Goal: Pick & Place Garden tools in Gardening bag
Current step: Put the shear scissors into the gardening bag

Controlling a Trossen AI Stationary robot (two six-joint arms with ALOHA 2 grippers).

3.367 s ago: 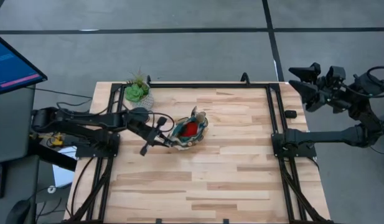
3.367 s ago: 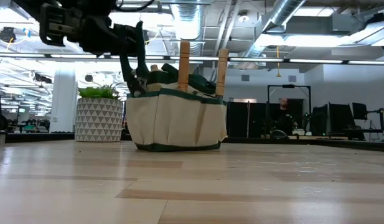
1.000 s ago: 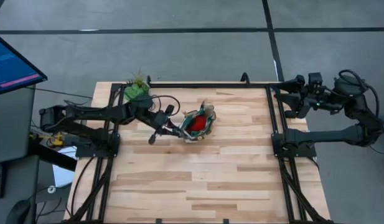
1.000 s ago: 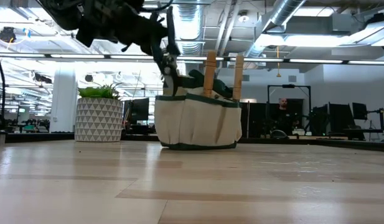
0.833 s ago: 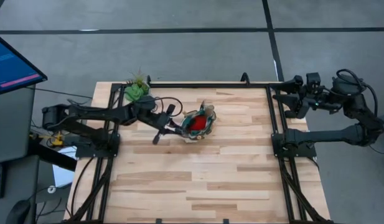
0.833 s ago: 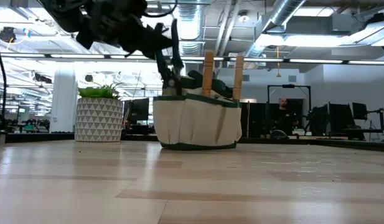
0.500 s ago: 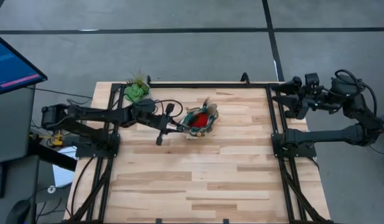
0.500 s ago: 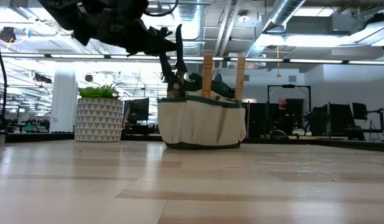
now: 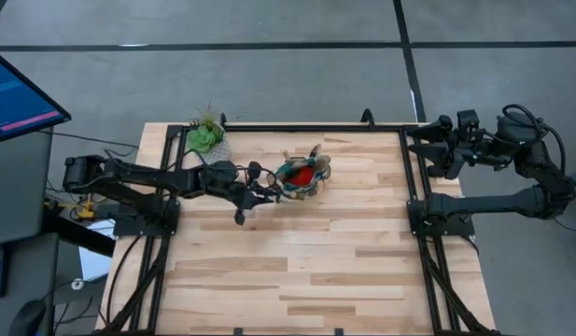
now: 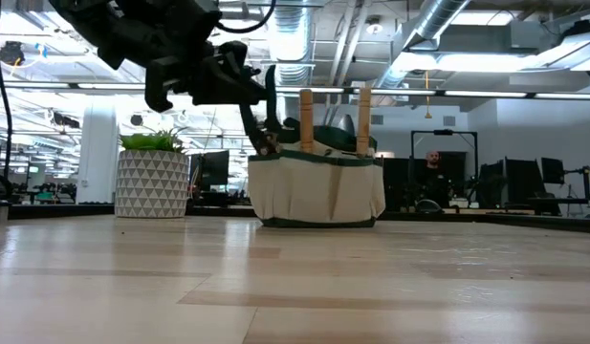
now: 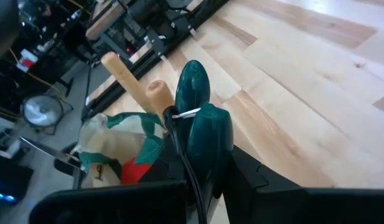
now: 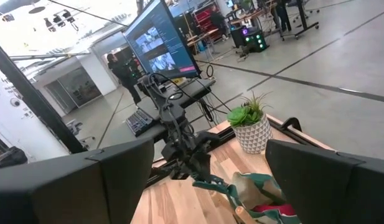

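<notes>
The olive-and-beige gardening bag (image 9: 286, 181) stands on its base at the table's far middle; it also shows in the low view (image 10: 316, 196). Two wooden trowel handles (image 10: 306, 119) stick up out of it, and a red item (image 9: 304, 175) lies inside. My left gripper (image 9: 267, 189) is at the bag's left end, shut on the green-handled pruning shears (image 11: 204, 124). My right gripper (image 9: 426, 149) is open and empty, in the air past the table's far right corner. My left gripper has the shears' two green handles (image 11: 209, 140) pinched between its fingers. The fingers come slanting down from the table's left. The handles' free ends stick out past the fingers. The blade end is hidden at the bag's left end (image 10: 261, 158).
A green plant in a whitish patterned pot (image 9: 206, 140) stands at the table's far left, close behind my left arm. Bare wooden table (image 9: 316, 271) lies toward the near edge. A person shows in the room behind the table (image 10: 433, 177).
My left gripper has gone a little toward the table's right edge, still shut on the shears. The bag has slid with it along the table toward the right and far edges and has turned a little; it stays upright.
</notes>
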